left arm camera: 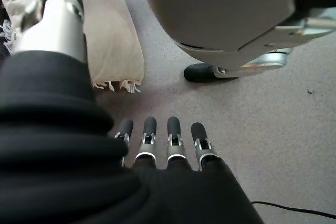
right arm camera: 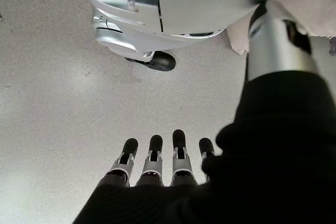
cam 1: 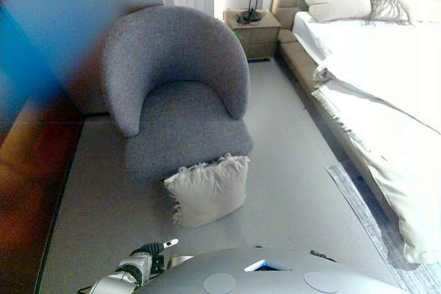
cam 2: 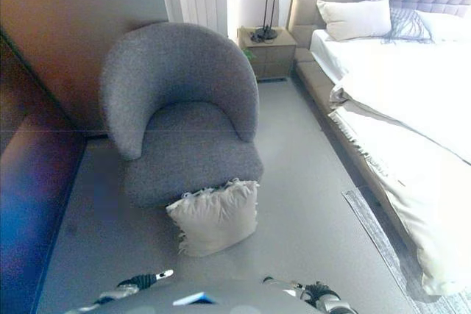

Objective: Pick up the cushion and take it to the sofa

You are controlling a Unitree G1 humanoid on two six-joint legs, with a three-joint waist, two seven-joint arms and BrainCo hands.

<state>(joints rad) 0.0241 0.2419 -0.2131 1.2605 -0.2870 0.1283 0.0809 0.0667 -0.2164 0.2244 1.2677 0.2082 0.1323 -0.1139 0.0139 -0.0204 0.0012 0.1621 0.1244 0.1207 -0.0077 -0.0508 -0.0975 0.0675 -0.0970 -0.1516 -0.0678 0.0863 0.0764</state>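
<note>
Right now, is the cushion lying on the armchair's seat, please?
No, the cushion stands on the floor, leaning against the armchair's front.

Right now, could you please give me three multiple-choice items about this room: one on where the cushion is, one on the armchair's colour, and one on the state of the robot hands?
1. The cushion is
A. on the bed
B. on the floor against the armchair
C. on the nightstand

2. The armchair is
A. grey
B. red
C. green

3. The left robot hand and right robot hand are
A. both holding the cushion
B. both open and empty
C. one gripping a lamp

Answers: 1 B, it leans at the seat's front; 2 A, grey fabric; 3 B, fingers straight above bare floor.
</note>
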